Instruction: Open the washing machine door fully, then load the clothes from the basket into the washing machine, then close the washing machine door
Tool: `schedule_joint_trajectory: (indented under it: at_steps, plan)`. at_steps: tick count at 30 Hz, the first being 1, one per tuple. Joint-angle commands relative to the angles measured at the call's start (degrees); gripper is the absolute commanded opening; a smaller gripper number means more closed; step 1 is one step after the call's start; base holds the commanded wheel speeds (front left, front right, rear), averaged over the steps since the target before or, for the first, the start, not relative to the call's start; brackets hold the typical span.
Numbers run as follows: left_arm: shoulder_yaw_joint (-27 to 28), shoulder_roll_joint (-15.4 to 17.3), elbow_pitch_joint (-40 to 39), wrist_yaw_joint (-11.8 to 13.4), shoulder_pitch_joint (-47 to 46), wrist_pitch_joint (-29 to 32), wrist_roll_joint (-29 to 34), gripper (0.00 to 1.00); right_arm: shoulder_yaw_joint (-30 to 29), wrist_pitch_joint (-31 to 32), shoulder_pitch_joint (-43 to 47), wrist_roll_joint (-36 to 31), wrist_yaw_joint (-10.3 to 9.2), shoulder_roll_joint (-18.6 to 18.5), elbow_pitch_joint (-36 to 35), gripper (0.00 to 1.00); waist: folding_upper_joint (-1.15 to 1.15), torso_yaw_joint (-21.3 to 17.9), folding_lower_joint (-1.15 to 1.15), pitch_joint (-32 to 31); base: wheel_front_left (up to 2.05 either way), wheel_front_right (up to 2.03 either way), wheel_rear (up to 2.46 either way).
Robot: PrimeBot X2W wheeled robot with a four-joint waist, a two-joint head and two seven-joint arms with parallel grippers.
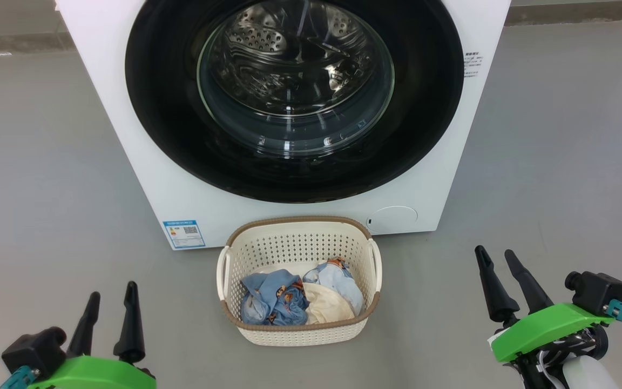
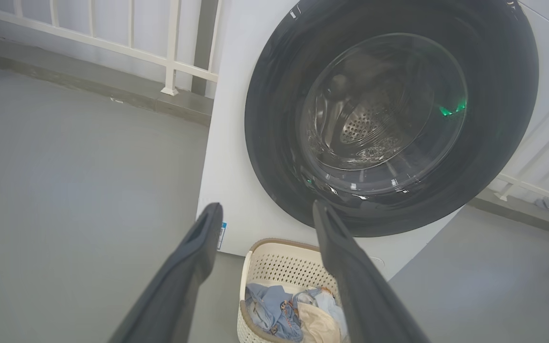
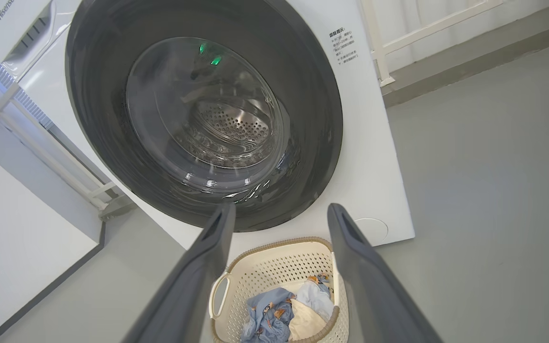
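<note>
The door (image 1: 295,92) sat shut at one o'clock from my left gripper (image 1: 113,289), eleven from my right gripper (image 1: 493,250), which I judged nearer; both stood spread, empty.

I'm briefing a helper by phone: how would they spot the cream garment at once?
Find the big white washing machine; a small brown-rimmed basket stands on the floor before it. Inside, the cream garment lies near-right, plain, unlike the orange-printed blue piece and the light blue one.
</note>
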Motion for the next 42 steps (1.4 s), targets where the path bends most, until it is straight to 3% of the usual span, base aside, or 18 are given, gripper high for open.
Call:
schedule_joint_trajectory:
  at_steps: [1, 27, 42]
  plan:
    - [1.30, 1.59, -1.49, 0.33, -1.95, -0.84, 1.93, 1.00, 1.54, -0.68, -2.85, -2.18, 0.07, -0.73, -1.23, 1.00, 0.00, -0.02, 0.00, 0.00, 0.00, 0.00, 0.00]
    - [-0.36, 3.24, -0.22, 3.65, -2.43, -5.22, 19.92, 1.00, 2.62, -3.13, -5.13, -23.96, 0.09, -1.30, -0.41, 1.00, 0.00, 0.27, 0.00, 0.09, 0.00, 0.00, 0.00]
    - [0.55, 3.40, 0.86, 6.55, -2.48, -3.36, 19.45, 1.00, -0.63, -3.21, -4.94, -26.97, 0.09, 0.07, -0.43, 1.00, 0.00, 0.29, 0.00, 0.15, 0.00, 0.00, 0.00]
